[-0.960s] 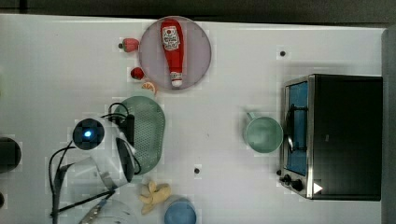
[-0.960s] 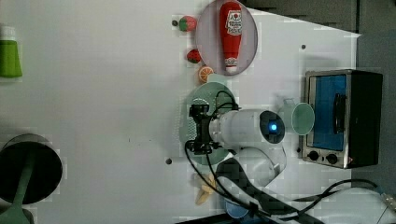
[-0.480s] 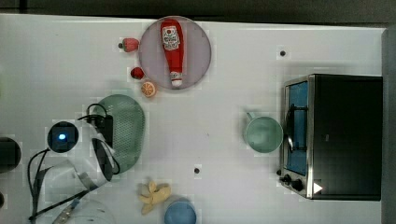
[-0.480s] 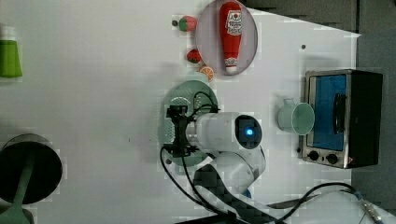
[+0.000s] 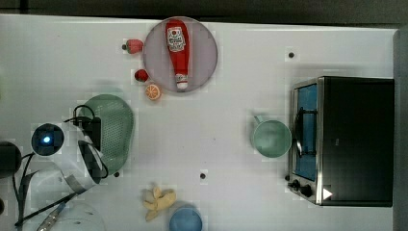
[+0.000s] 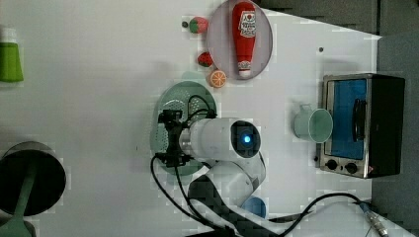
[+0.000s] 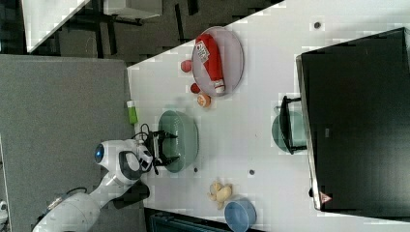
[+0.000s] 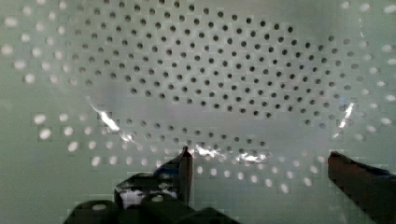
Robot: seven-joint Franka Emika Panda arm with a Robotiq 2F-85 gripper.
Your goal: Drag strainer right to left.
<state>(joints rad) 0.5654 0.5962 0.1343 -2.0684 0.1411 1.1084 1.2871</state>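
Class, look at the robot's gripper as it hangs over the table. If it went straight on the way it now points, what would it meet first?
Most likely the strainer. The wrist view looks past the open gripper straight into the strainer's perforated floor, with nothing between them. How much gap remains is hard to judge, but in the top view the gripper sits over the strainer.

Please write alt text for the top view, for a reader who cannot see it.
A white robot arm holds its open gripper over a mint-green strainer near the top view's left edge of a white table. A ketchup bottle lies on a plate; a green cup stands beside a toaster oven.
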